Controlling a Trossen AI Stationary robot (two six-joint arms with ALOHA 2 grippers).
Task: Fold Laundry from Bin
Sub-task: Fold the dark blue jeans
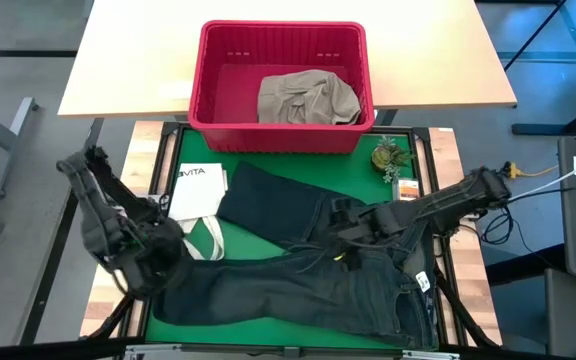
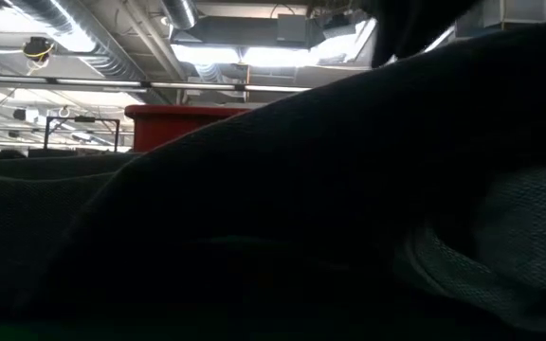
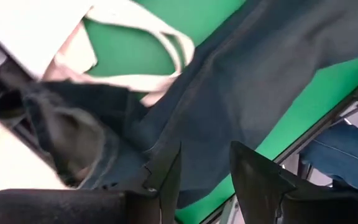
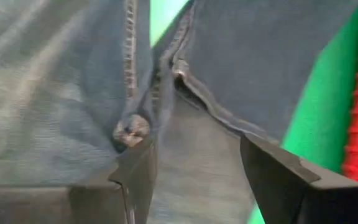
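Jeans (image 1: pixel 298 285), dark denim, lie spread across the green mat (image 1: pixel 448 330) in the lower half of the high view, one leg running toward lower left, the other angling up toward centre, waistband at lower right. Left gripper (image 1: pixel 158 262) sits at lower left over the leg end; its wrist view shows the fingers (image 3: pixel 166 180) apart w/ denim behind them, nothing clearly pinched, so not holding as far as I can tell. Right gripper (image 1: pixel 340 240) is at centre, over the crotch/seam area; jaws wide apart, seam and rivet (image 4: pixel 131 129) just past the fingertips, no grip yet. Risks, as I judge them: right jaws could close on the thick seam bunch and drag both legs together, wrinkling the fold; left could catch the white tote bag (image 1: pixel 200 205), whose handle loop (image 3: pixel 166 62) touches the leg right by it, and pull bag along w/ the cloth. Bin (image 1: pixel 283 85), red, is at top centre, still holding a khaki garment (image 1: pixel 306 98), so more laundry remains. Small plant (image 1: pixel 388 158) and a small card (image 1: pixel 406 187) sit right of centre near the upper leg, might get swept. Low view is mostly blocked by dark cloth; only the bin's rim and the ceiling, with its lights and ducts, show.
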